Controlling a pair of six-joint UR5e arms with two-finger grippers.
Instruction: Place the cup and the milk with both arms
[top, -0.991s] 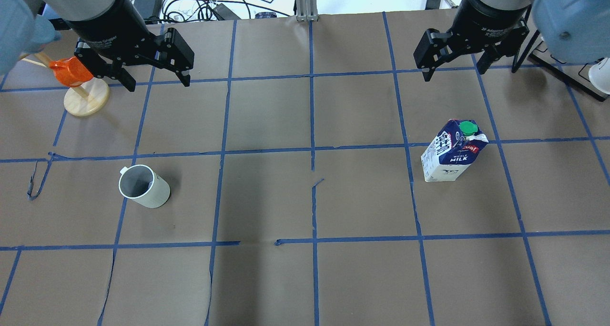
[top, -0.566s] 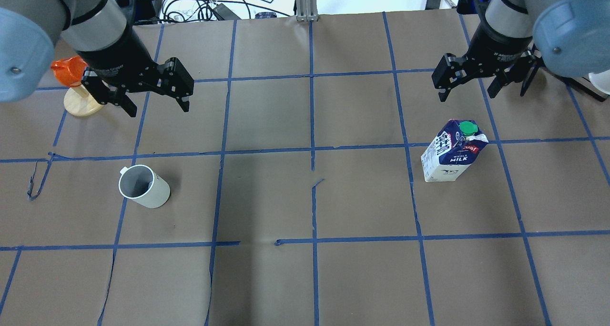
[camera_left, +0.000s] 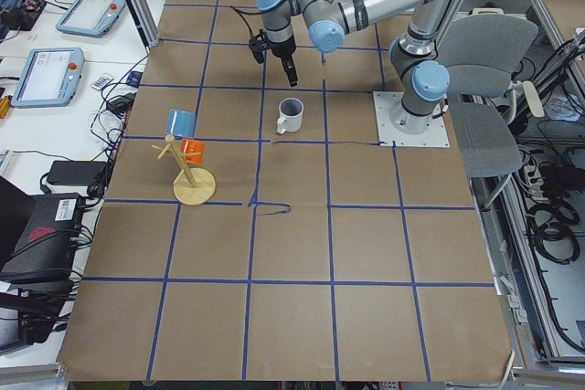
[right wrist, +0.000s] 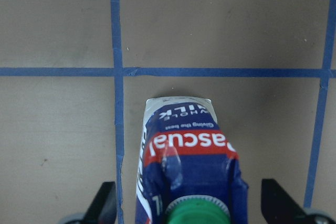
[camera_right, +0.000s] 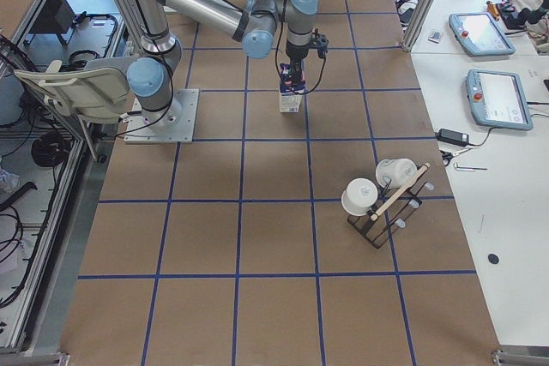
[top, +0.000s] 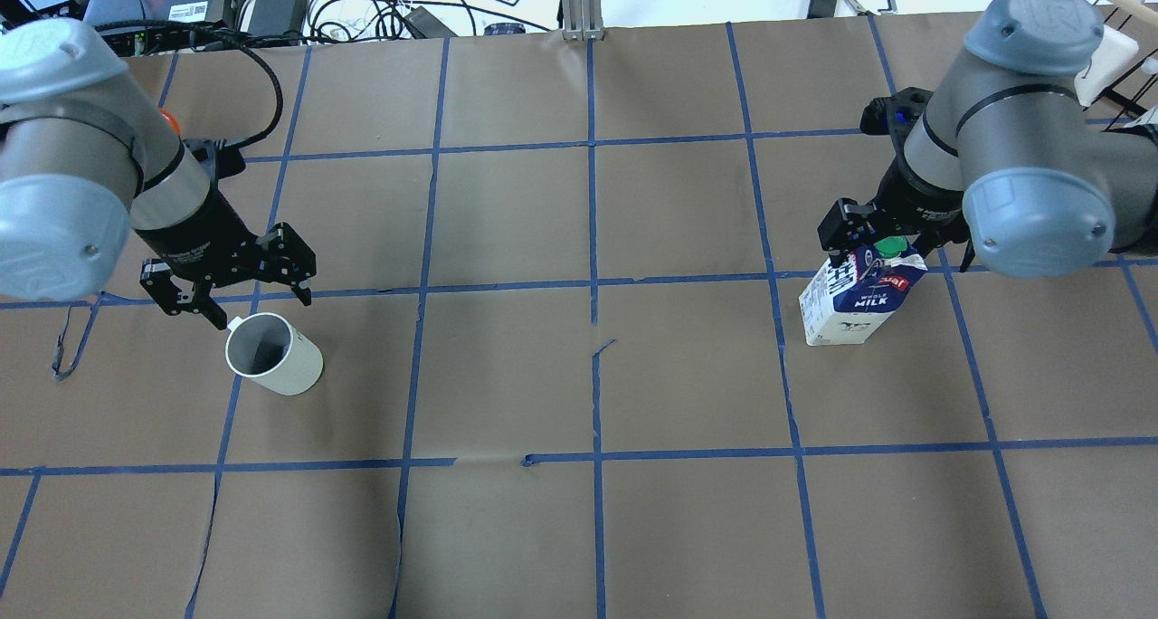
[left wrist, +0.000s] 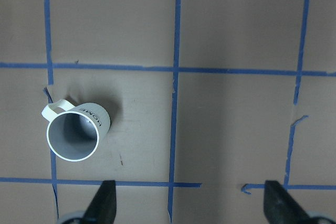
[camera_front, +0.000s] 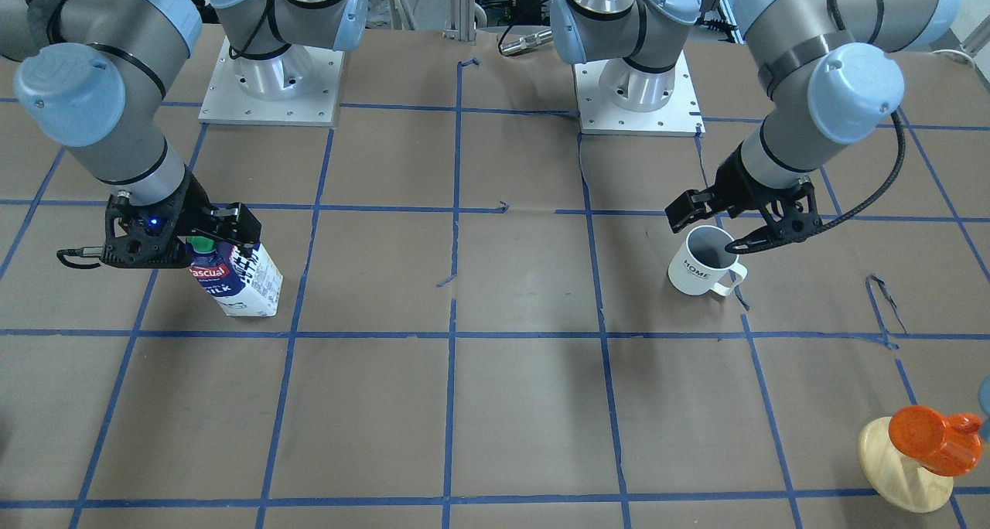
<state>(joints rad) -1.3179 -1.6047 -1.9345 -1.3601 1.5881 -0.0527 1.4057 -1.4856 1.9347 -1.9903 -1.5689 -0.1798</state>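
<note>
The white "HOME" cup (top: 273, 357) stands upright on the brown table; it also shows in the front view (camera_front: 700, 270) and the left wrist view (left wrist: 73, 134). My left gripper (top: 262, 309) is open and empty, just above and behind the cup's rim. In the left wrist view the cup lies ahead and left of the left gripper (left wrist: 190, 205), not between the fingers. The milk (top: 855, 302) stands upright. My right gripper (top: 891, 250) is open, its fingers on either side of the carton's green-capped top (right wrist: 189, 150), apart from it.
An orange cup on a wooden stand (camera_front: 920, 452) is at the table's far left corner. A rack with white mugs (camera_right: 382, 199) stands at the far right. Cables (top: 380, 13) lie past the far edge. Blue tape lines grid the brown paper.
Both arms have come down and nearer. The left gripper moved from beside the orange cup's stand to the white cup. The right gripper dropped over the milk's top. Both stayed open.
</note>
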